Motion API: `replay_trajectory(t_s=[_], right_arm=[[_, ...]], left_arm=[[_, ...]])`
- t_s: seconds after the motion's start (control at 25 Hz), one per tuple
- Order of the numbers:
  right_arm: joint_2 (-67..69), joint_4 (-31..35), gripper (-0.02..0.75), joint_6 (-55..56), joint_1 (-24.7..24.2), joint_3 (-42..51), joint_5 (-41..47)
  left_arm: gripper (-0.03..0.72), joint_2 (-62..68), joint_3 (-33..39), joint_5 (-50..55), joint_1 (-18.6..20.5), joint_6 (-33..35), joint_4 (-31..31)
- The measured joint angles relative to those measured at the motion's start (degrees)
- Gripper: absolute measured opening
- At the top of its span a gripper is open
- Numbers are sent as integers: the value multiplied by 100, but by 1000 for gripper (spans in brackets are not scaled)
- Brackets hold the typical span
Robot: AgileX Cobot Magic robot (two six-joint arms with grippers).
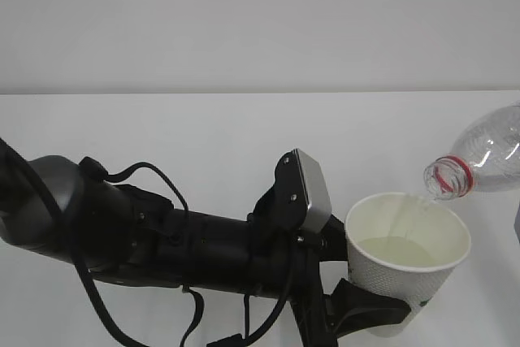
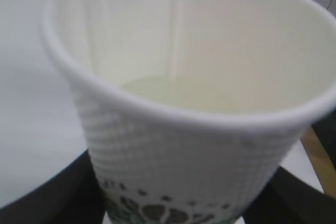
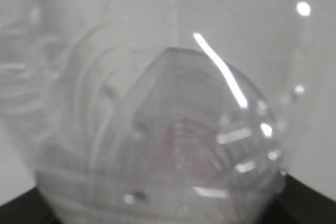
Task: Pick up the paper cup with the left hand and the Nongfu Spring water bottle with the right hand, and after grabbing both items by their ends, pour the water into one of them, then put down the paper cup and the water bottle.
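Nearest to me, my left gripper (image 1: 357,310) has its black fingers (image 1: 370,308) pinching the lower wall of the paper cup (image 1: 406,262), one on each side. The cup stands upright, mouth up, its long axis close to vertical, held low at the right of the exterior view above the white desk (image 1: 203,136). The left wrist view looks straight into its cream interior (image 2: 178,51), where a shallow pool of water (image 2: 173,93) covers the bottom; the dimpled wall and dark logo (image 2: 152,211) show below the rim.

Just beyond, the water bottle (image 1: 483,156) lies tipped nearly flat, its long axis running from upper right down to lower left. Its open mouth with the red neck ring (image 1: 447,176) points down-left over the cup's far rim, and a thin clear stream runs from it into the cup.

My right gripper sits off the exterior view. In its wrist view the bottle's clear ribbed body (image 3: 173,119) fills the frame, with black finger corners (image 3: 310,200) at the bottom edges, gripping the bottle's base end.
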Motion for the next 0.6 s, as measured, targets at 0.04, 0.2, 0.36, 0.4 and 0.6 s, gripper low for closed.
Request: replay_trajectory(t_s=[0.04,0.2,0.36,0.4,0.6], right_arm=[[0,0,485,0,0,0,0],[0,0,485,0,0,0,-9],[0,0,485,-12,0,0,-9],[0,4,485,-12,0,0,-9],[0,4,485,-12,0,0,-55]], left_arm=[[505,0,0,0,0,0,0],[504,0,0,0,0,0,0],[504,0,0,0,0,0,0],[503,0,0,0,0,0,0],[503,0,0,0,0,0,0]])
